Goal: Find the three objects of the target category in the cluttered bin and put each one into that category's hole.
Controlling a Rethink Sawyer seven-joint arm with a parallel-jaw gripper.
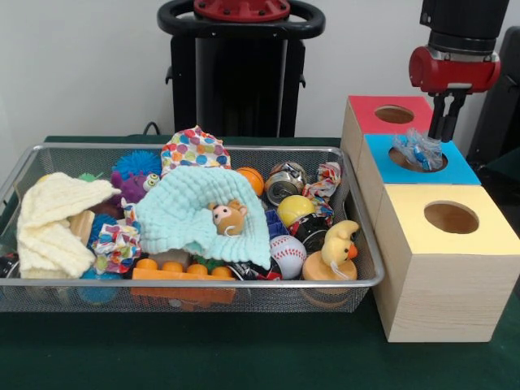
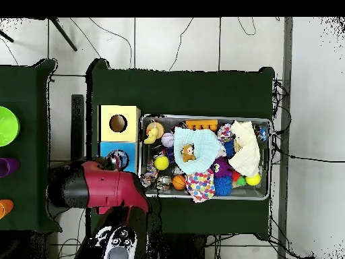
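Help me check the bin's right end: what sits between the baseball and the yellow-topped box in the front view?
A yellow rubber duck on a tan base, then the bin's mesh wall, lie between the baseball and the yellow-topped box.

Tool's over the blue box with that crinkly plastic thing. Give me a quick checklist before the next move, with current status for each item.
1. Tool above the blue box's hole: not quite, it hangs at the edge away from the bin.
2. Crumpled plastic item inside the hole: not ok, it sits at the opening and sticks up above the blue top.
3. Tool released from the plastic item: cannot tell, the tips are right at it.
4. Red box hole and yellow box hole unblocked: ok, both look empty.
5. Bin beside the boxes, contents inside: ok.
6. More plastic targets visible in the bin: cannot tell, cloths cover much of it.
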